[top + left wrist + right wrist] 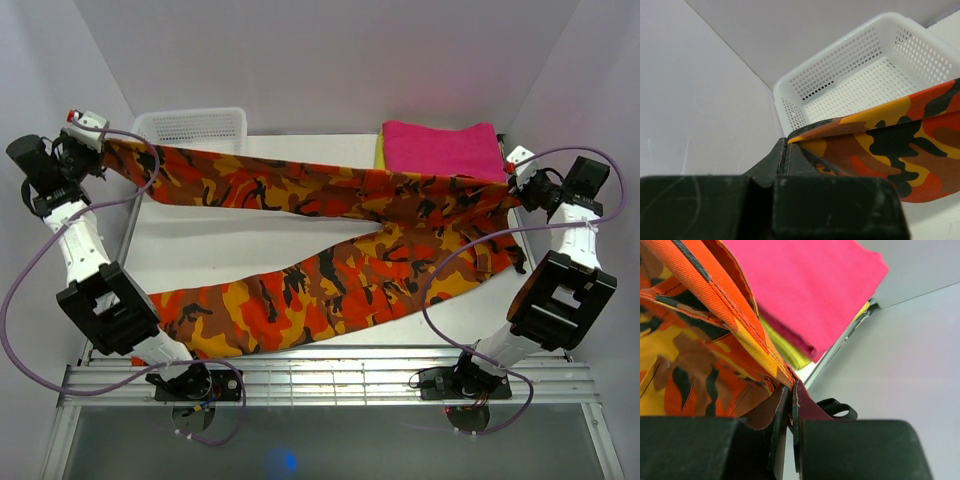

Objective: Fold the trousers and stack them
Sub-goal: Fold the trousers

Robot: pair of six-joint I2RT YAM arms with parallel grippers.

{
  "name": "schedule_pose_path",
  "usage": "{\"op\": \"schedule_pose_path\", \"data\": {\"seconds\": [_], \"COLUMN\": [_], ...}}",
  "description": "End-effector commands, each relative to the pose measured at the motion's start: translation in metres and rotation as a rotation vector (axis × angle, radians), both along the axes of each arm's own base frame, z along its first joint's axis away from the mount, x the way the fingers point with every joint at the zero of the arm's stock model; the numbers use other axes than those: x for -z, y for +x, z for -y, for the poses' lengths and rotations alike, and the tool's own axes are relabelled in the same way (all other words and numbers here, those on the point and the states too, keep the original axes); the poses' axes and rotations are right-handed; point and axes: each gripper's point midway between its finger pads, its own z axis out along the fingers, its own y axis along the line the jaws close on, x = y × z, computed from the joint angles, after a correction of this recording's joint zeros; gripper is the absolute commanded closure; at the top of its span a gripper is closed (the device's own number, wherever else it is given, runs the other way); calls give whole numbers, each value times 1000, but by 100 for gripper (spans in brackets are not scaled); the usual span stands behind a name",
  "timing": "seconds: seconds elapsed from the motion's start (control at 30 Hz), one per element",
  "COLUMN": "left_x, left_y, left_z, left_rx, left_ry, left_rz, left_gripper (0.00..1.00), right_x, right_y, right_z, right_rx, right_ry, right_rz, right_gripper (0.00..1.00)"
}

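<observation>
Trousers [330,235] — orange-red-yellow-black camouflage; folded cloths magenta-pink [442,150], yellow [785,347]; basket [192,127] white.

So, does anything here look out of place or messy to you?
Only the trousers: their legs splay apart in a V, one stretched taut between the left gripper and right gripper, the other sprawled toward the near edge of the table.

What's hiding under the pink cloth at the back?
A folded yellow cloth lies under the pink cloth; only its edge peeks out. The pink one covers the rest, so I can't tell if anything else is beneath.
</observation>
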Motion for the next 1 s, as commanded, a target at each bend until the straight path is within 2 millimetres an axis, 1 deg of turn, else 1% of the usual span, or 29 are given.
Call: {"op": "schedule_pose_path", "data": {"seconds": [0.0,0.1,0.2,0.3,0.37,0.4,0.47,0.5,0.53,0.57,0.63,0.67,0.73,0.77,0.8,0.83,0.87,0.9,0.93,0.97], "left_x": [0,25,44,45,42,41,38,36,30,29,22,15,7,0,-3,-6,-5,-8,-6,1], "left_y": [-45,-64,-74,-82,-86,-88,-92,-94,-93,-93,-91,-89,-88,-88,-89,-92,-99,-106,-112,-123], "left_z": [-28,-25,-23,-20,-16,-17,-16,-18,-20,-22,-25,-27,-31,-32,-32,-31,-33,-30,-26,-28], "left_rx": [-124,-129,-136,-137,-131,-136,-135,-143,-148,-155,-164,-171,-182,-186,-184,-183,-188,-181,-165,-177], "left_ry": [100,85,62,50,53,53,61,63,67,50,43,33,24,17,15,11,0,18,21,16], "left_rz": [-1,-60,-101,-111,-112,-110,-108,-103,-92,-95,-87,-76,-66,-61,-58,-54,-63,-59,-63,-83], "left_gripper": [100,100,100,100,100,100,100,100,100,100,100,100,100,100,100,100,100,100,100,100], "right_x": [-1,11,16,18,18,18,14,13,8,-5,-16,-30,-42,-52,-59,-61,-59,-57,-54,-48], "right_y": [-19,-28,-34,-39,-42,-44,-43,-42,-40,-35,-30,-25,-22,-21,-24,-27,-32,-41,-47,-53], "right_z": [36,37,39,41,44,47,50,52,53,56,58,60,61,63,62,61,60,58,57,57], "right_rx": [54,37,30,23,16,21,24,27,31,36,44,49,56,59,57,44,35,31,23,0], "right_ry": [-141,-147,-145,-144,-159,-155,-154,-145,-138,-145,-123,-127,-100,-100,-92,-107,-111,-120,-134,-176], "right_rz": [2,-39,-60,-69,-70,-71,-61,-56,-46,-21,0,25,44,63,77,85,82,85,82,84], "right_gripper": [92,92,92,92,92,92,92,92,92,92,92,92,92,92,92,92,92,92,92,92]}}
